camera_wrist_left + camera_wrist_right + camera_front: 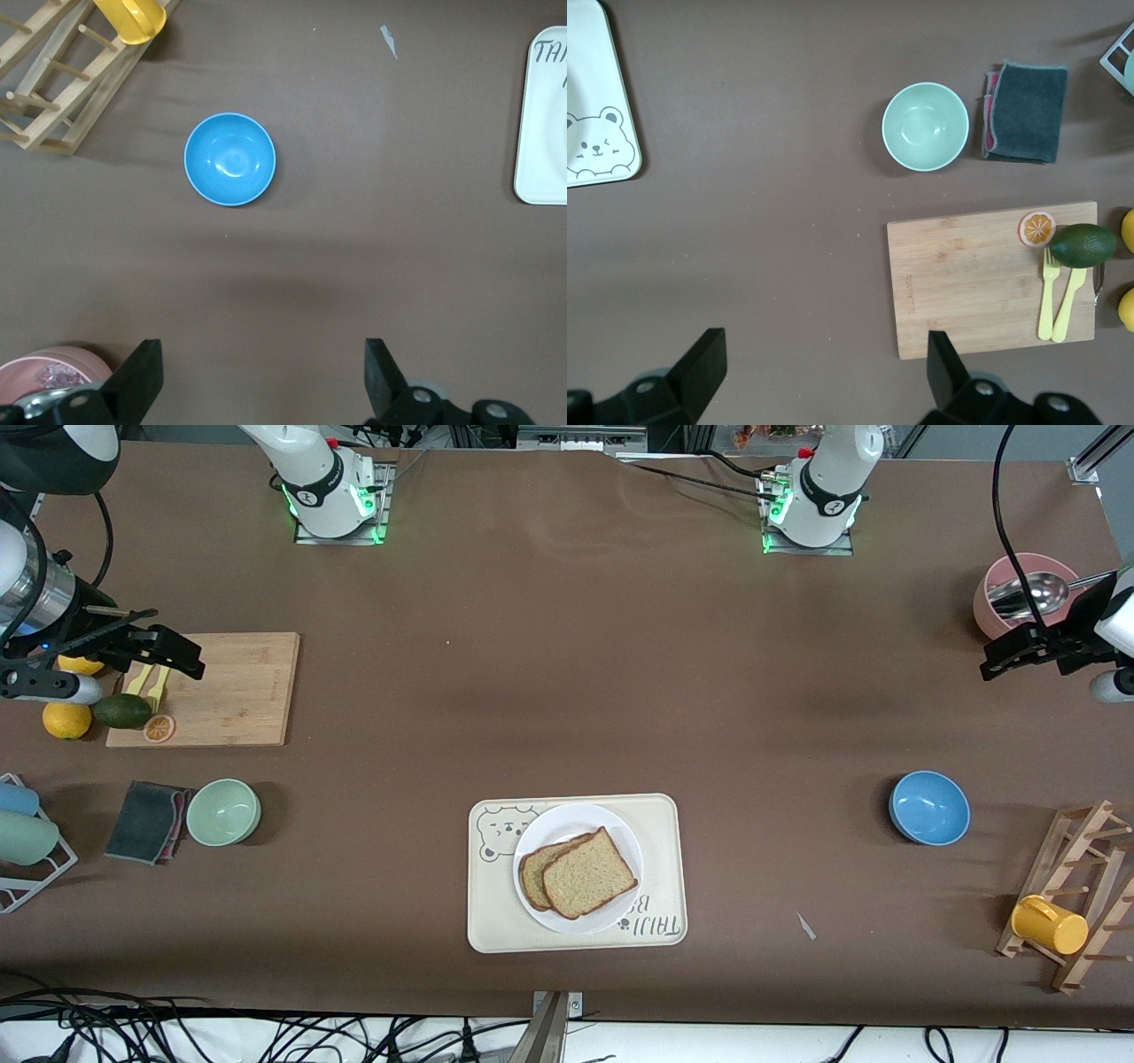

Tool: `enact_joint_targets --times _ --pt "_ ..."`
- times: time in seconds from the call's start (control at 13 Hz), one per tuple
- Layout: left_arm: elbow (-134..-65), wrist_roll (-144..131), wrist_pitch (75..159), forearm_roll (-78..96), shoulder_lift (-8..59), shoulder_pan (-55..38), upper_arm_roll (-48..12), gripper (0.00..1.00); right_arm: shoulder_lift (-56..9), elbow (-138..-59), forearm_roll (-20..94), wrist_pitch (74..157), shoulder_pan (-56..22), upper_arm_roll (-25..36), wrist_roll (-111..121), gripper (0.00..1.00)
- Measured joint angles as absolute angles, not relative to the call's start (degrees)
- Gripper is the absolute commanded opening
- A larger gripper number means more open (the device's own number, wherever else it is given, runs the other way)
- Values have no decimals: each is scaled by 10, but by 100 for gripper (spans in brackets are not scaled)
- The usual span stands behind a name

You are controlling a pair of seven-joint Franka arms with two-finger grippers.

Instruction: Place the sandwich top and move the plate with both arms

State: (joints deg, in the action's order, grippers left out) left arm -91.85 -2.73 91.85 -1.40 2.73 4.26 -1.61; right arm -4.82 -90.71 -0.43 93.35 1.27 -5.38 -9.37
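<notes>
Facing the robots, the front view shows the plate (578, 821) resting on a cream bear-print tray (656, 868) near the camera edge of the table, midway between the two arm ends. The sandwich top (590, 872) lies on the plate, overlapping a second bread slice (532, 868) beneath it, offset toward the left arm's end. The right gripper (168, 657) hangs empty with its fingers spread over a wooden cutting board (239, 691) at the right arm's end; the left gripper (1019, 657) hangs empty, fingers spread, beside a pink bowl (992, 593) holding a metal ladle (1032, 593) at the left arm's end. A green bowl (223, 811) and a blue bowl (929, 807) both stand empty. A yellow cup (1049, 924) hangs on a wooden rack (1076, 868). In the left wrist view, the left gripper's (264, 376) fingers (142, 372) stand wide apart over bare table, with the blue bowl (230, 159) empty, the yellow cup (131, 18) on the rack (53, 88), the pink bowl's (62, 363) rim at one edge and a corner of the tray (536, 159) at another. In the right wrist view, the right gripper's (826, 367) fingers (704, 359) stand wide apart over bare table; the green bowl (925, 126) is empty beside a folded grey cloth (1028, 111), and the cutting board (966, 274) carries an orange slice (1036, 228), an avocado (1083, 245) and a yellow fork and a yellow knife. The tray's (602, 106) bear corner shows at one edge.
</notes>
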Motion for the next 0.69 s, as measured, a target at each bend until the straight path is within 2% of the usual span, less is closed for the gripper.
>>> enact_joint_targets --times 0.69 --pt "-896 -30 902 -14 27 42 -23 100 -48 -907 -4 933 13 -54 -94 100"
